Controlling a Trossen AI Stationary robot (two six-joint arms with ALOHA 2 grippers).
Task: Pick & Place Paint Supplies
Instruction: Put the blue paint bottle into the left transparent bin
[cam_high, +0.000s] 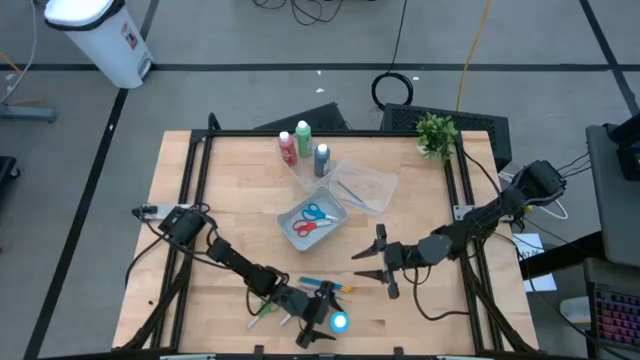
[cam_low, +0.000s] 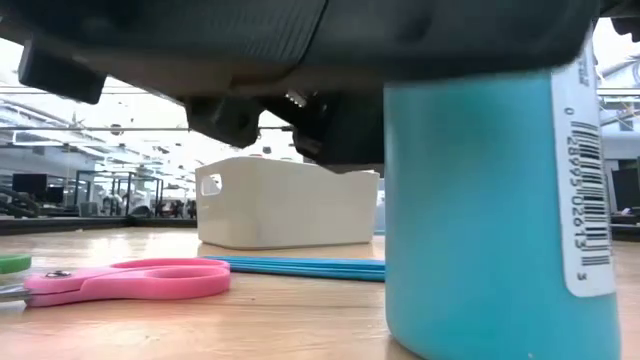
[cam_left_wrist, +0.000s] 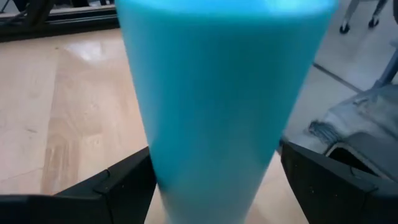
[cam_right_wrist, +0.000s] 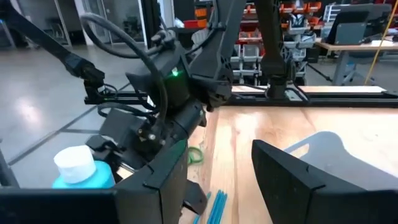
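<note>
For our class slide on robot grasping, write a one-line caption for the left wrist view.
Left hand open around the upright light blue bottle on the wooden table.

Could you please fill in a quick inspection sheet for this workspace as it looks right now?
Surface: wooden table, black-framed.
Job's things: red bottle, green bottle and grey bottle upright together; scissors in white tub; light blue bottle, blue brushes, pink scissors near the front edge.
Clutter: clear tub; potted plant.
Grippers: left gripper open around the light blue bottle; right gripper open, empty.
Cables: along both arms.
Surroundings: white bin.
</note>
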